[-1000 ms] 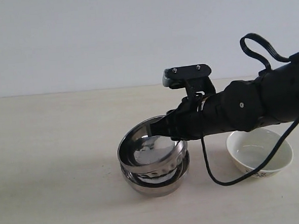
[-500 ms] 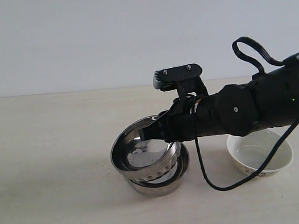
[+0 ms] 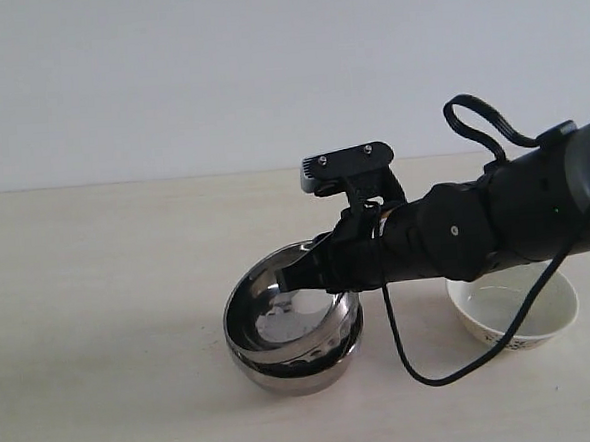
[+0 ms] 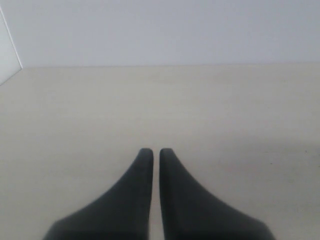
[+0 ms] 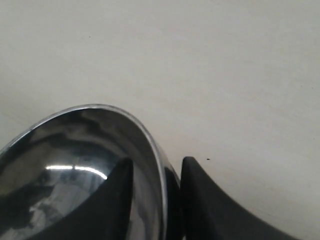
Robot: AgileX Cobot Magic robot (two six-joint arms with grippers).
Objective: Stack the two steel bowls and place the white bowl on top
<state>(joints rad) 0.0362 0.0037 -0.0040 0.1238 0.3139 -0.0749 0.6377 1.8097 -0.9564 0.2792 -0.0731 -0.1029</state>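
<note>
The two steel bowls sit nested left of centre on the table. The upper steel bowl (image 3: 281, 317) (image 5: 75, 165), slightly tilted, rests inside the lower steel bowl (image 3: 297, 376), and a dimpled band shows just under its rim. My right gripper (image 3: 300, 276) (image 5: 156, 162) is shut on the upper bowl's right rim, one finger inside and one outside. The white bowl (image 3: 485, 304) stands to the right, partly behind the right arm and its cable. My left gripper (image 4: 156, 150) is shut on nothing above bare tabletop, and it does not show in the exterior view.
The right arm (image 3: 496, 224) reaches in from the right edge, low over the white bowl. A black cable (image 3: 425, 373) loops down from it onto the table between the bowls. A pale wall stands behind the table's far edge.
My right gripper has carried the upper steel bowl down and slightly left. The bowl now sits deeper in the lower one, which barely shows beneath it.
</note>
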